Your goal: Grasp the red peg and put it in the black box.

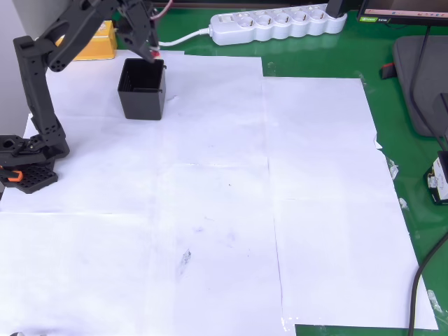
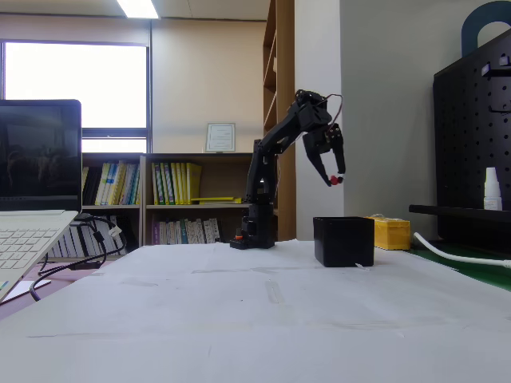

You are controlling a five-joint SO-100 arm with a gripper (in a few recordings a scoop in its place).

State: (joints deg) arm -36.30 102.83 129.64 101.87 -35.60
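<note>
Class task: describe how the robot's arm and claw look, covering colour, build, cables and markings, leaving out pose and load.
The arm is matt black plastic, built of blocky segments. Its base carries an orange part. Thin red wires run near the claw, whose two fingers are slim, black and tapered. No markings can be made out.

The black arm (image 2: 275, 148) arches high from its base, gripper (image 2: 333, 180) pointing down, fingers pinched on a red peg (image 2: 336, 180).

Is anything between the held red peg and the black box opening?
Nothing visible. The end effector holds the red peg in open air above the black box, whose open top is uncovered; the yellow box sits behind it.
</note>
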